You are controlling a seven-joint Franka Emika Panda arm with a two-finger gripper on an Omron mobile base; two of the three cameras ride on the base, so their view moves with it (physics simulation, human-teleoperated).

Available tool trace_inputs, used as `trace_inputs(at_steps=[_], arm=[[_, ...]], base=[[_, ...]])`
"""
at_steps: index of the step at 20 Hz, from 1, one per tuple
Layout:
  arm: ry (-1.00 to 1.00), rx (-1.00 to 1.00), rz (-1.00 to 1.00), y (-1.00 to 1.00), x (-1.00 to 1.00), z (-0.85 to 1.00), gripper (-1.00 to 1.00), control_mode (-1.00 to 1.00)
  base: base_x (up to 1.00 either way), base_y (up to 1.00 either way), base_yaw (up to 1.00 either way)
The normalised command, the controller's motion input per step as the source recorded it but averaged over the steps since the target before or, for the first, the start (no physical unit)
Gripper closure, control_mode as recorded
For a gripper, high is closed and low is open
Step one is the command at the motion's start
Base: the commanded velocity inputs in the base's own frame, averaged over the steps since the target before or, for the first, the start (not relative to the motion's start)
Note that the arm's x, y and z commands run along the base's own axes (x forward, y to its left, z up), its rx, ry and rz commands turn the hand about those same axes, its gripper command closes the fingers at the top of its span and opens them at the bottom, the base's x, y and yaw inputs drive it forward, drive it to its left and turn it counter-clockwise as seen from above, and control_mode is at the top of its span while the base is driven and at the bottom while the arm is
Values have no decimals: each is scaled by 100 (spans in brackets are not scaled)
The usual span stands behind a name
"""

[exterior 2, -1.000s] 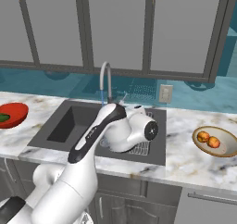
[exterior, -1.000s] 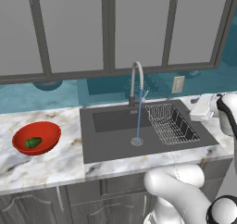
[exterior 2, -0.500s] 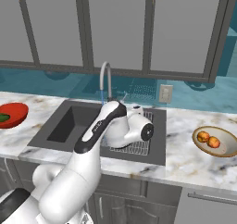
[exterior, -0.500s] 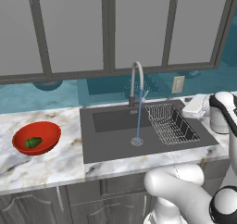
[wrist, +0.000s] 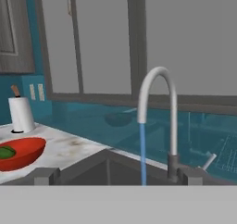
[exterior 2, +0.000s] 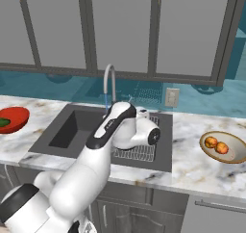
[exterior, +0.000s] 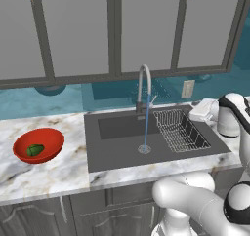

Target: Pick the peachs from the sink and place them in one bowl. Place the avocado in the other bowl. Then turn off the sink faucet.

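Water runs from the silver sink faucet into the dark sink. Its small lever sticks out at the base. In the hand view my gripper is open, fingertips wide apart with nothing between them, facing the faucet from the rack side. My white hand hovers by the back right corner of the wire rack. Two peachs lie in the tan bowl. The avocado lies in the red bowl.
A paper towel roll stands behind the red bowl on the marble counter. Upper cabinets hang over the teal backsplash. A wall outlet sits right of the faucet. My arm's wrist hangs over the sink's right half.
My hand has drifted a little leftward toward the faucet, above the rack's far right corner. The fruits and bowls are unmoved, and the water keeps running.
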Motion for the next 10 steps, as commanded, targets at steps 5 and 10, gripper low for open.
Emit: trace_inputs(at_steps=[5,10], arm=[[0,3,0,0,2,-7,-100,-100],[0,1,-3,0,0,0,-100,-100]], base=[[0,0,0],[0,0,0]])
